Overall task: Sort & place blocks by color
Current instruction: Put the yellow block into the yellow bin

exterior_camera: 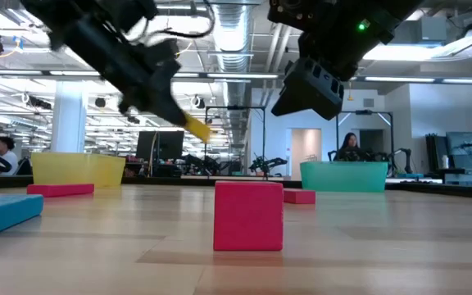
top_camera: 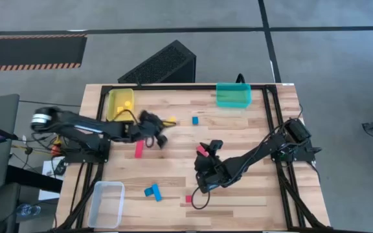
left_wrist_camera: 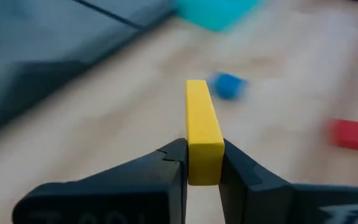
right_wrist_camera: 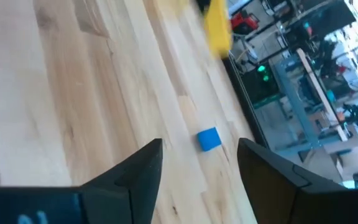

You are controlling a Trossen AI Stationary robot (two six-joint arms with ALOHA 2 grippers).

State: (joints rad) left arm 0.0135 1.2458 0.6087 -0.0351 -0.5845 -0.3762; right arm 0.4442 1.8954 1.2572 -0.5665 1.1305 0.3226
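Currently mid-carry: left claw (left_wrist_camera: 202,163) is clamped on a yellow bar (left_wrist_camera: 202,127), lifted off the tabletop (top_camera: 251,139), well to the right of the yellow bin (top_camera: 113,110). Next move probably needs a swing over that bin, then release. Right claw (right_wrist_camera: 197,163) hangs wide and empty, a small blue cube (right_wrist_camera: 209,139) lying ahead between its fingers.

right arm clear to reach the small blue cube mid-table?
Probably yes. The right gripper is open and empty, and the blue cube lies on bare wood ahead of its fingers, nothing between them.
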